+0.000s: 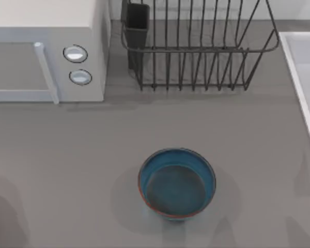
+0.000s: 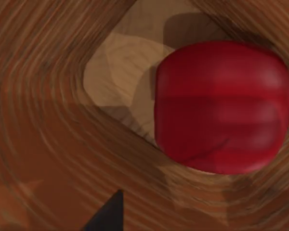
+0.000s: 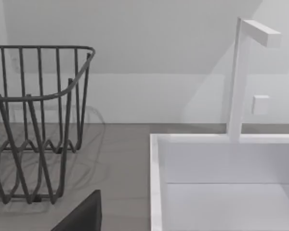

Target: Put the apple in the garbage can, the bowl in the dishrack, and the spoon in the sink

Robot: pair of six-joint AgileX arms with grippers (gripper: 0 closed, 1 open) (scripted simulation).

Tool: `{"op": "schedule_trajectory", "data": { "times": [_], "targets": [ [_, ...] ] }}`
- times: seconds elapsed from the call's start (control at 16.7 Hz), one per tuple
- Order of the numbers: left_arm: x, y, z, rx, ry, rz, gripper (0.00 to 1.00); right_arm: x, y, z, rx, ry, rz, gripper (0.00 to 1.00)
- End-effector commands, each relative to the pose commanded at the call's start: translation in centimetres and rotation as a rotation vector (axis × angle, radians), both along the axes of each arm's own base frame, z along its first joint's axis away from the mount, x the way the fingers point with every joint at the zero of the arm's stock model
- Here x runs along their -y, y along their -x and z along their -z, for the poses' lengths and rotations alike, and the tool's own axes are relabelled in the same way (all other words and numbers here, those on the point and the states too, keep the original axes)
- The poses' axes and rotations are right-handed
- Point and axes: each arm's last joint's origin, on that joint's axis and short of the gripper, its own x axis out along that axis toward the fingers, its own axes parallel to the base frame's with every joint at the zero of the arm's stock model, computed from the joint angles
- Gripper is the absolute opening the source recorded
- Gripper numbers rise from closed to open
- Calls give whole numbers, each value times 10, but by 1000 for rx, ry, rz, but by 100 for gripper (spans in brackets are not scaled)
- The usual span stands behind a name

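Note:
The red apple [image 2: 219, 106] lies inside the garbage can [image 2: 48, 96], a brown woven container, on its pale floor. A dark part of my left gripper [image 2: 106, 214] shows just above the can, apart from the apple. The teal bowl [image 1: 176, 186] with a reddish rim stands upright and empty on the grey table, front centre. The dark wire dishrack [image 1: 196, 51] [image 3: 38, 120] is at the back, its utensil cup [image 1: 137, 23] at its left corner. The pale sink [image 1: 294, 72] [image 3: 155, 183] is at the right edge. A dark part of my right gripper [image 3: 84, 214] sits between rack and sink. The spoon is out of view.
A white microwave [image 1: 46, 51] with two round knobs fills the back left. A white faucet [image 3: 241, 72] rises behind the sink. Bare grey tabletop surrounds the bowl on all sides.

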Motion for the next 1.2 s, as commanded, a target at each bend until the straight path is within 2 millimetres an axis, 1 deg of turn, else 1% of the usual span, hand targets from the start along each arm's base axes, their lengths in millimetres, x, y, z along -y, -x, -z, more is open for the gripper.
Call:
{"op": "schedule_trajectory", "data": {
  "times": [0.48, 0.6, 0.78, 0.9, 0.96, 1.08, 1.2],
  "targets": [
    [0, 0, 0, 0, -1, 1, 100, 0, 0, 0, 0, 0, 0, 100],
    [8, 2, 3, 6, -26, 48, 100, 0, 0, 0, 0, 0, 0, 100],
    [31, 11, 13, 71, -99, 218, 100, 0, 0, 0, 0, 0, 0, 100],
    [48, 19, 15, 174, -195, 368, 100, 0, 0, 0, 0, 0, 0, 100],
    [56, 23, 11, 246, -264, 435, 100, 0, 0, 0, 0, 0, 0, 100],
    [70, 32, -1, 421, -430, 546, 100, 0, 0, 0, 0, 0, 0, 100],
    [84, 47, -14, 640, -618, 636, 100, 0, 0, 0, 0, 0, 0, 100]
  ]
}}
